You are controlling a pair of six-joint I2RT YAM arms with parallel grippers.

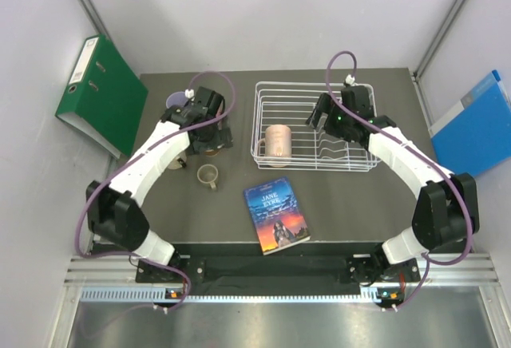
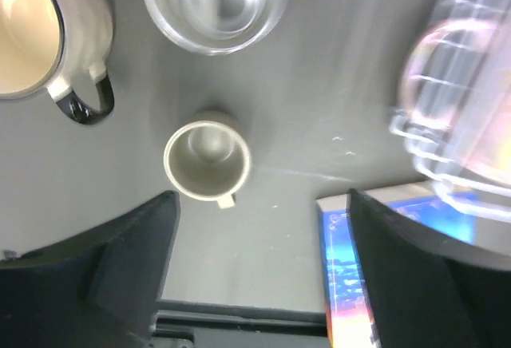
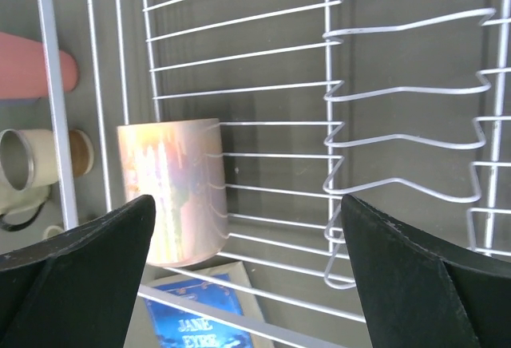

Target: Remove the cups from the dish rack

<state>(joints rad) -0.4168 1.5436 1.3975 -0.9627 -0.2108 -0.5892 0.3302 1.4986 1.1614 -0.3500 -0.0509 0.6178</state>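
L gripper (image 2: 263, 196) spread wide, nothing held; beige-olive mug (image 2: 207, 164) stands upright on table (image 2: 319, 85) below it, closer to one finger. Small, empty, stubby handle. R gripper (image 3: 247, 200) also wide open & empty, over dish rack (image 3: 399, 92). Pale peach mug (image 3: 172, 188), pearly sheen, sits in rack's left part.

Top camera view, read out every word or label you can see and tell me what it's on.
"JANE EYRE": on the cover of the paperback book.
Any smaller print on that cover: too small to read.
White spine label on the green binder: too small to read.
Blue folder: no text visible.
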